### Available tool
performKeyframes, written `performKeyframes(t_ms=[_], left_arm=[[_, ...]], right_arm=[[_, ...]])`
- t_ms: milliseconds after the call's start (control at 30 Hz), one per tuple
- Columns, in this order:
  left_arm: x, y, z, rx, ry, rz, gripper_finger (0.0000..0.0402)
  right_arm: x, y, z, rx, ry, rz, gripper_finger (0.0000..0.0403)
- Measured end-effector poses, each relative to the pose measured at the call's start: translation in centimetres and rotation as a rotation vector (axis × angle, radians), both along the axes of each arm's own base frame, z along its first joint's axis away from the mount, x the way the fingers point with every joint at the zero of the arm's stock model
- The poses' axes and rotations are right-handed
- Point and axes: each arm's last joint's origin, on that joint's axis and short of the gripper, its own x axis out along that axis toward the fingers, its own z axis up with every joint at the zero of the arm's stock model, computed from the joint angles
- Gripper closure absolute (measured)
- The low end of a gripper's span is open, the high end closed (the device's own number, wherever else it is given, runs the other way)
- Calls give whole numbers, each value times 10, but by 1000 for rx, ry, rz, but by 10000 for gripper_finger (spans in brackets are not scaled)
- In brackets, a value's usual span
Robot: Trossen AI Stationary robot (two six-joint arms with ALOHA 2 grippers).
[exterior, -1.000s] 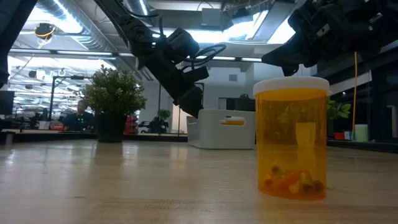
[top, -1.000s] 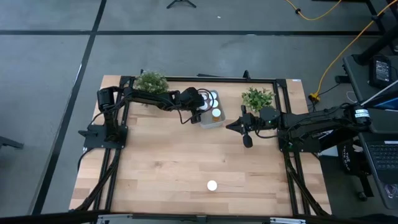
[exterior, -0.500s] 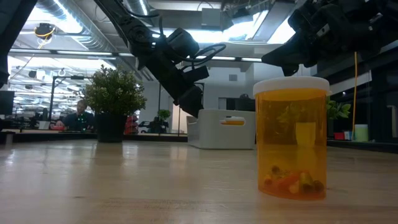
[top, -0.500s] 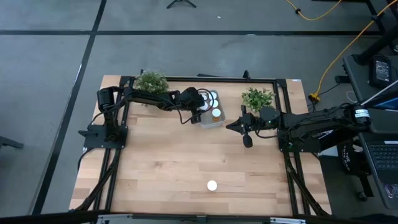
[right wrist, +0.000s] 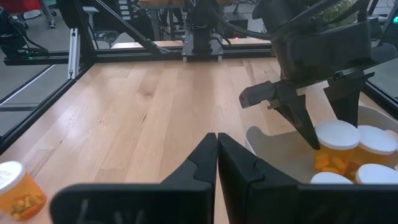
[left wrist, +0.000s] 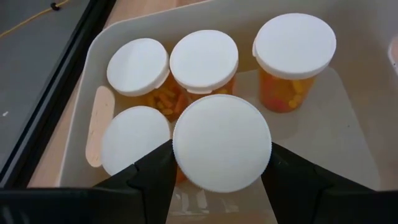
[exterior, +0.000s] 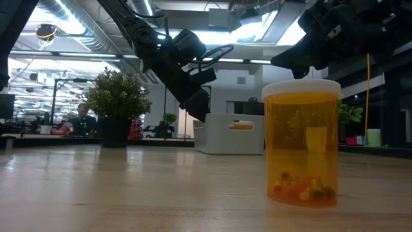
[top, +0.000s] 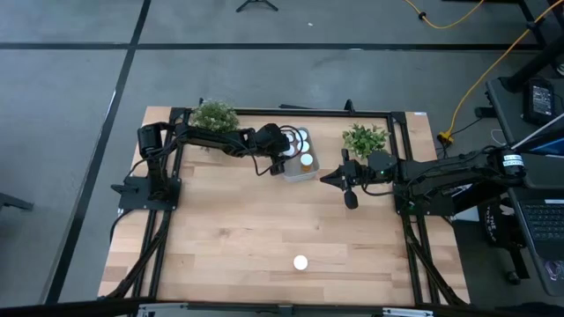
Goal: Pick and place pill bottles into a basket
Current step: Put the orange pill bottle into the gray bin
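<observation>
From above, your left gripper [top: 284,162] hangs over the near-left corner of the pale blue-grey translucent rectangular plastic tray [top: 303,173] at the far middle of the light wooden table [top: 220,229], between 2 green potted plants [top: 214,115]. Your right gripper [top: 329,179] waits just beside the tray's right edge. 1 small orange pill bottle with a round white cap [top: 300,262] stands alone near the table's front edge, well apart from both sets of fingers.

At table height, that lone bottle [exterior: 302,142] fills the foreground, upright, pills at its bottom. The tray [exterior: 225,134] sits behind it, with your left gripper [exterior: 198,103] angled down at its left edge. A person [exterior: 80,120] sits in the room beyond the table.

In the left wrist view, your left gripper [left wrist: 222,163] pinches a capped orange bottle [left wrist: 222,151], 1 dark finger [left wrist: 152,174] pressed to each side of the white cap, inside the tray [left wrist: 82,81]. 4 more capped bottles [left wrist: 204,61] stand in the tray around and beyond the fingers, 1 touching the held bottle's side.

In the right wrist view, your right gripper [right wrist: 217,144] has its fingers [right wrist: 198,163] pressed together over bare wood. Beyond the fingertips the left gripper [right wrist: 308,127] reaches into the tray [right wrist: 263,142] among white caps. The lone bottle [right wrist: 15,187] stands far off to the side of the fingers.
</observation>
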Motion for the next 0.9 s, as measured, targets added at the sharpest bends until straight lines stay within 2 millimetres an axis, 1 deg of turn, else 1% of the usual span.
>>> performKeyframes(t_ms=[200, 400, 567, 900], left_arm=[[0, 0, 0, 0, 0, 0, 190], [1, 0, -1, 2, -6, -1, 168], [2, 1, -6, 4, 0, 3, 154], [4, 2, -4, 28, -21, 21, 153]], right_arm=[[0, 0, 0, 0, 0, 0, 385], [0, 0, 0, 0, 0, 0, 385], [0, 0, 0, 0, 0, 0, 385], [0, 0, 0, 1, 2, 0, 385]])
